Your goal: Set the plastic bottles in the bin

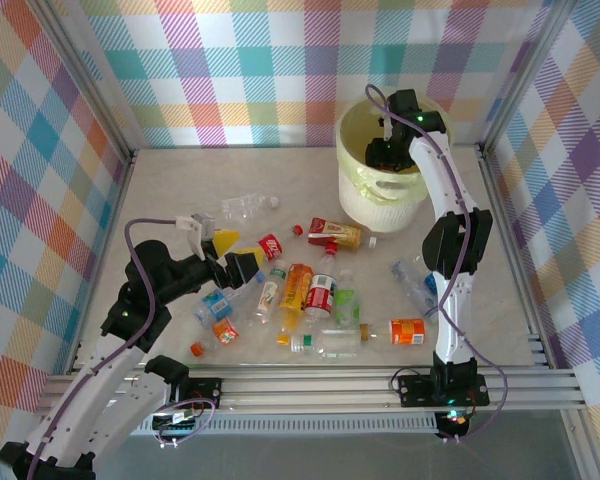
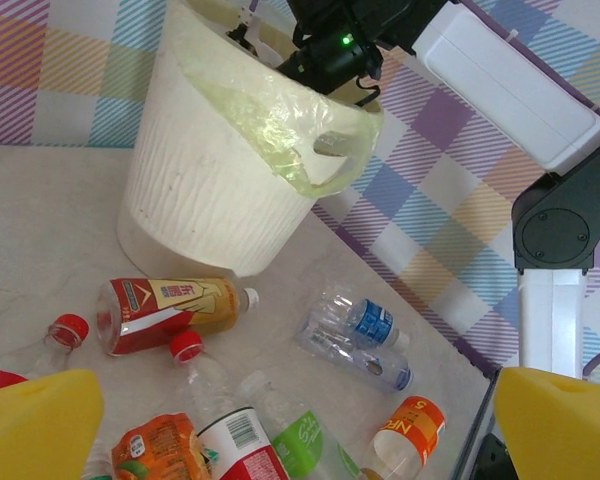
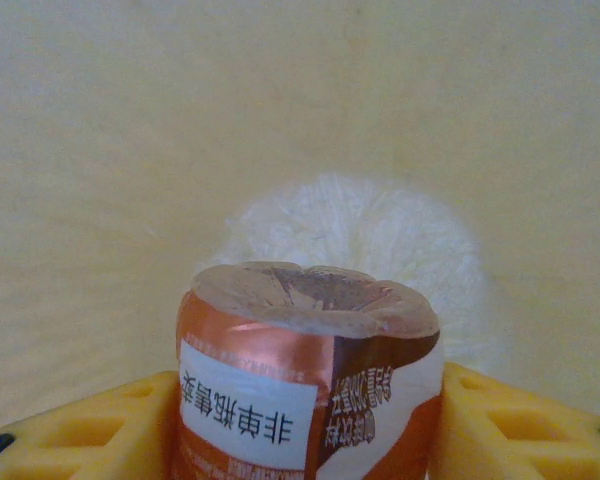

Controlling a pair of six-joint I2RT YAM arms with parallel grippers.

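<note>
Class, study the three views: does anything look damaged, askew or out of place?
Yes. The clear blue-labelled bottle beside the right arm lies crushed. The orange-labelled bottle, held in the right gripper over the bin, has a dented-in end. The bin's liner hangs bunched and uneven over the rim.

- The orange-labelled bottle [image 3: 308, 380] runs off the bottom edge of the right wrist view, its cap end unseen.
- From above, the fingertips of the right gripper [image 3: 305, 432] are lost behind the bin [image 1: 365, 195] wall.
</note>
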